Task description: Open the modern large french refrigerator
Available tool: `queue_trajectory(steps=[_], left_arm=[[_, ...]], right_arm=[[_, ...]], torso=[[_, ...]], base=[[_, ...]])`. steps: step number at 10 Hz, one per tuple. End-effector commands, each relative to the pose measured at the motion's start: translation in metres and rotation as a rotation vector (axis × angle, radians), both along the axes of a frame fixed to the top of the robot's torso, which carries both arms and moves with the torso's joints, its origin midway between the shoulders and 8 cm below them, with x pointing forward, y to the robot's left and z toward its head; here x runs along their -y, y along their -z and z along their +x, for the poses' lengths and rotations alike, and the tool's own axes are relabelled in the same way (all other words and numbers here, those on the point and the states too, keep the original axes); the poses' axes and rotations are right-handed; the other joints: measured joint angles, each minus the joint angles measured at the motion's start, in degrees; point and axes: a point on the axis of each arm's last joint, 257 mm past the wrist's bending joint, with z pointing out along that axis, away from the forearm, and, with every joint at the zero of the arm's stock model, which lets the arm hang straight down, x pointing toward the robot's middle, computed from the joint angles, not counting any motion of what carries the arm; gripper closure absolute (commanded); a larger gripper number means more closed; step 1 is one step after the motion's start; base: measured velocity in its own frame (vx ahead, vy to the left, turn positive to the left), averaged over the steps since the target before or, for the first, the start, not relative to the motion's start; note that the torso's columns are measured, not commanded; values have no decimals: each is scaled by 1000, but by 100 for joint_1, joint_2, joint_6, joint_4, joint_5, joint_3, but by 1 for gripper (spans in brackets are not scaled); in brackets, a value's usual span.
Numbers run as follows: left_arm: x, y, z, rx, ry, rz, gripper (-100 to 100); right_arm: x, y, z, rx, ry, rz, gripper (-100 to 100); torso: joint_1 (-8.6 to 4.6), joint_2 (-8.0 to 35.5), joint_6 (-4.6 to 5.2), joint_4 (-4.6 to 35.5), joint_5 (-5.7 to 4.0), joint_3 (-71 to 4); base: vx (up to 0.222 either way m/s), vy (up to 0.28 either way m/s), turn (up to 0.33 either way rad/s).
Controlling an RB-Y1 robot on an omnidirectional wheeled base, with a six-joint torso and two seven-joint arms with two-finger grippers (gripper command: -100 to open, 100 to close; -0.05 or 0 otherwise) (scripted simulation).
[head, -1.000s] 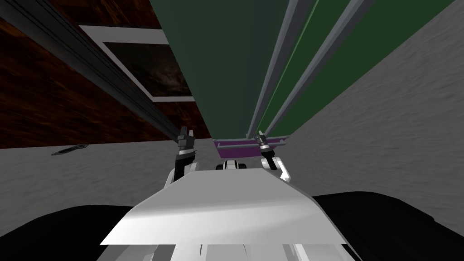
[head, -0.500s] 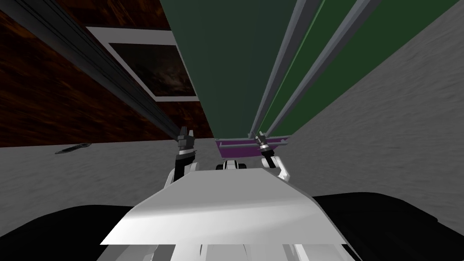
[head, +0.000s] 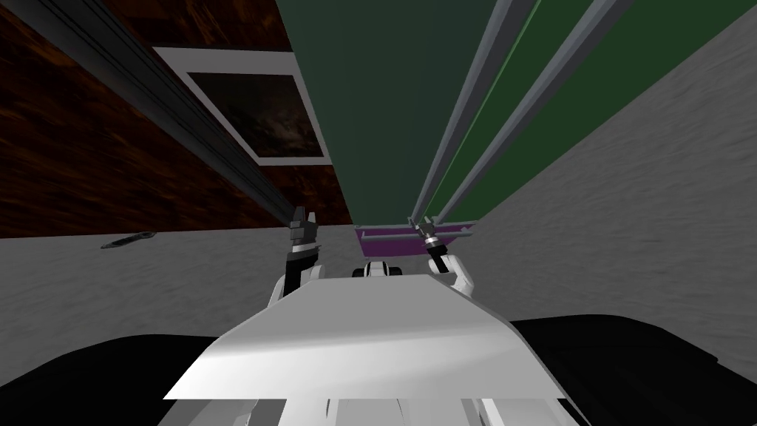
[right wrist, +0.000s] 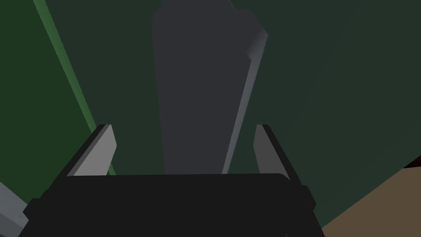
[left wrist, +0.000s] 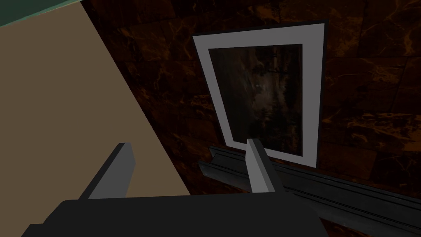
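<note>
**A:** Fridge location?

**B:** The dark green refrigerator is dead ahead at close range and looks shut.

**A:** Grippers?

**B:** The right gripper is spread wide with one finger on each side of a grey vertical handle. It isn't clamped and holds nothing. I can't tell which door that handle serves, possibly the left one. The left gripper is also spread, empty, and raised off beside the fridge.

**A:** Risks?

**B:** If it pulls before it closes, the fingers slide off the bar. It sits low on the handle, so a straight tug instead of an arc about the hinge could twist the grip loose. The robot's body is also close, so the swinging door may hit it.

**A:** Text or logos?

**B:** No readable writing or brand anywhere.
</note>
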Motion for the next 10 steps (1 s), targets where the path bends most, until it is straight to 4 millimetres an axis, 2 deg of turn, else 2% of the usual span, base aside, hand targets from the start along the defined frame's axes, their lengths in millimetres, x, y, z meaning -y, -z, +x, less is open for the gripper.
queue_trajectory(steps=[1,3,4,10], left_arm=[[0,0,0,0,0,0,0],[0,0,0,0,0,0,0],[0,0,0,0,0,0,0],[0,0,0,0,0,0,0]], right_arm=[[12,13,5,-24,34,-125,-100],[25,29,10,-54,65,-261,-100],[25,29,10,-54,66,-265,-100],[65,65,17,-123,123,-628,-100]], torso=[[0,-4,0,-1,0,-2],[-12,-5,0,-2,-4,-3],[-7,-2,0,-1,-3,-1],[-7,-2,1,-1,-2,-1]], base=[[-14,57,5],[-19,50,18],[-23,37,3],[-18,51,17]])
